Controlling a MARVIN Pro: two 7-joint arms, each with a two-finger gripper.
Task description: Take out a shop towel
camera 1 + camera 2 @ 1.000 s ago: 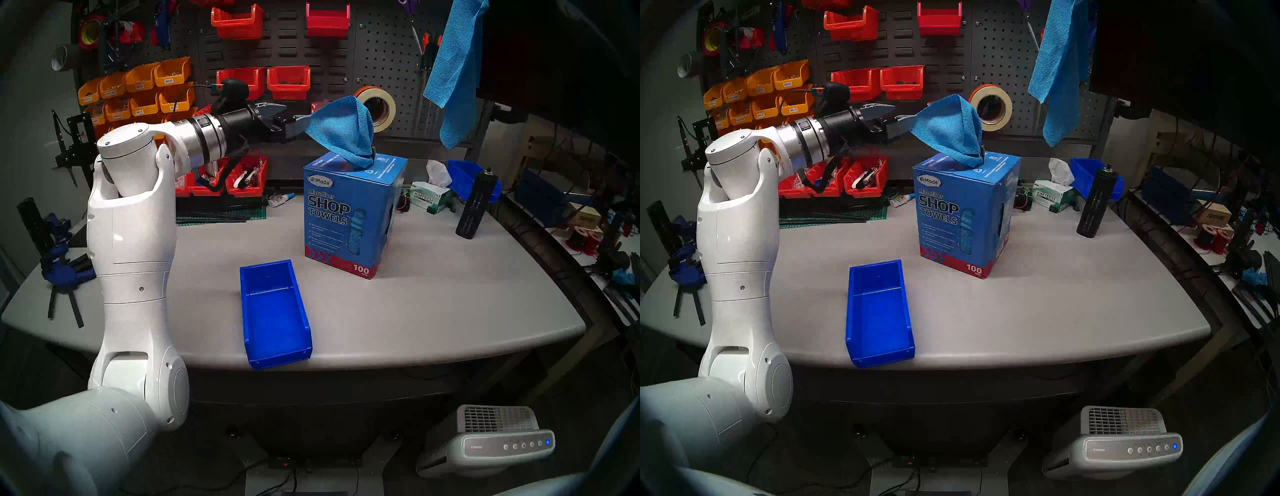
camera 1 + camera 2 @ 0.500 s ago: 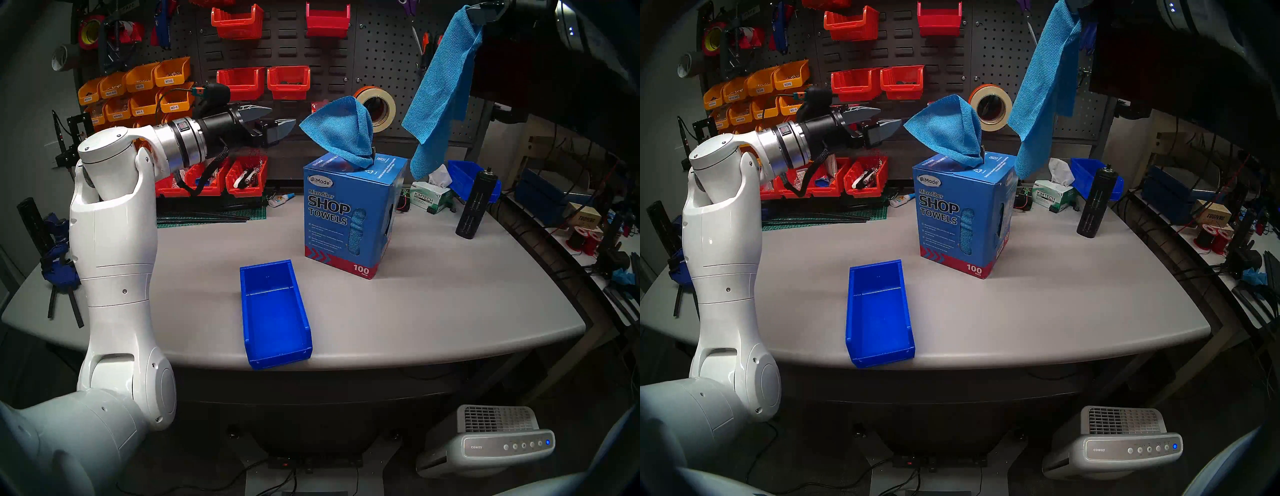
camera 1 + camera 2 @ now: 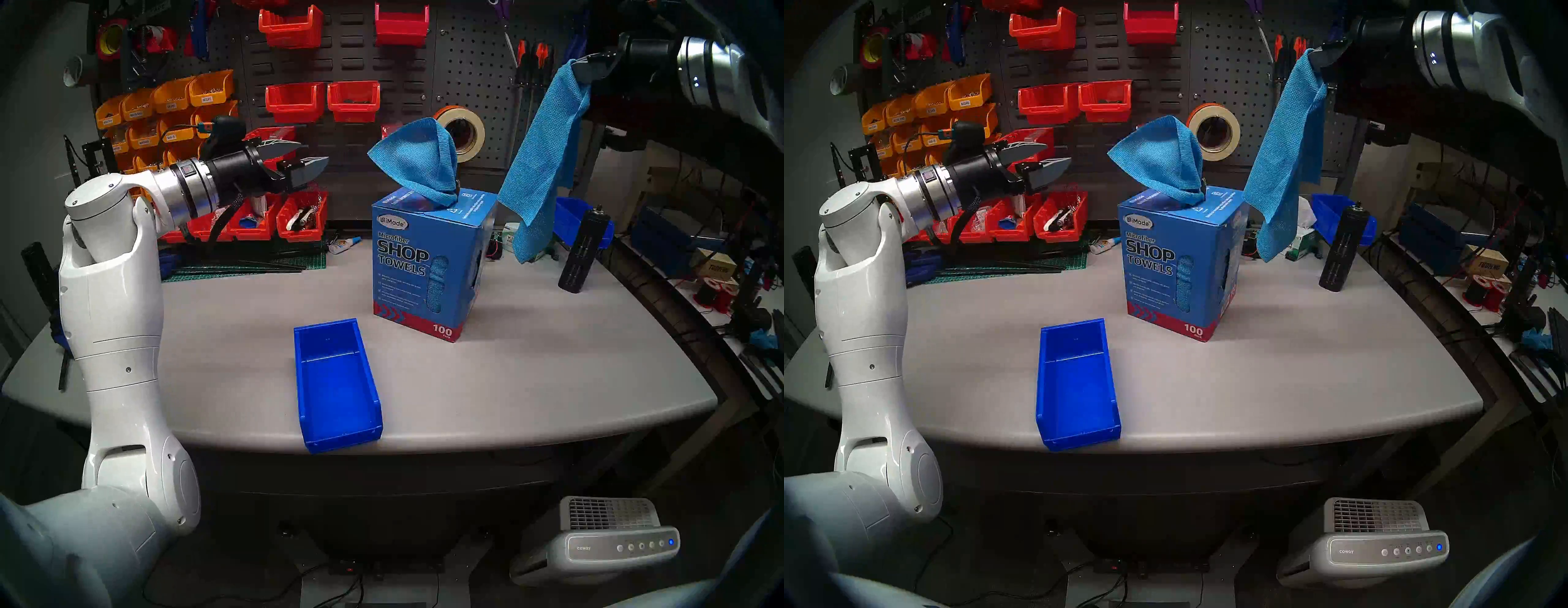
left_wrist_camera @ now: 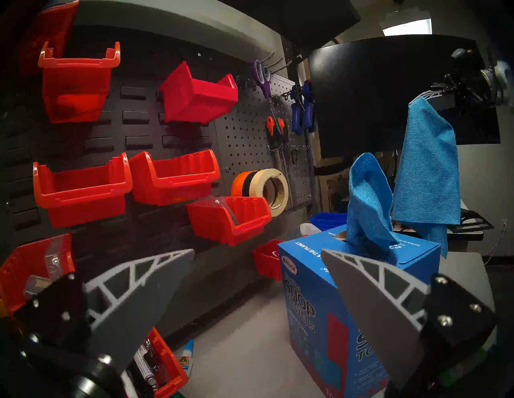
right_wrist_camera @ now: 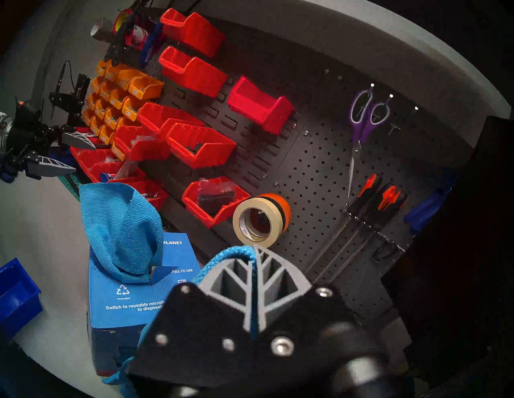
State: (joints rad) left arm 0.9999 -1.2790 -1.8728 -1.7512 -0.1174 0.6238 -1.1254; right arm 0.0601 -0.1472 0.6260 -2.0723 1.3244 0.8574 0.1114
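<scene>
**Towel free of the carton, hanging limp from the right hand**

The shop towel (image 3: 545,157) is out and in the air. The right hand (image 3: 587,70) is clamped on one top corner, and the cloth drapes straight down below it, its lowest tip dangling just beside the carton (image 3: 428,263), above the desk (image 3: 530,373) and apparently clear of it. In the right wrist view a thin blue fold runs between the closed fingers (image 5: 236,286).

It looks very light and wholly floppy: it folds on itself, will swing with any quick move, and gives no stiffness to push against. A pinch on a corner or edge holds it well; the woven texture should grip rather than slip.

A next towel (image 3: 418,161) stands up from the carton's slot, well below and to the left of the right hand. The left hand (image 3: 303,159) hangs spread and empty, well clear of it.
</scene>
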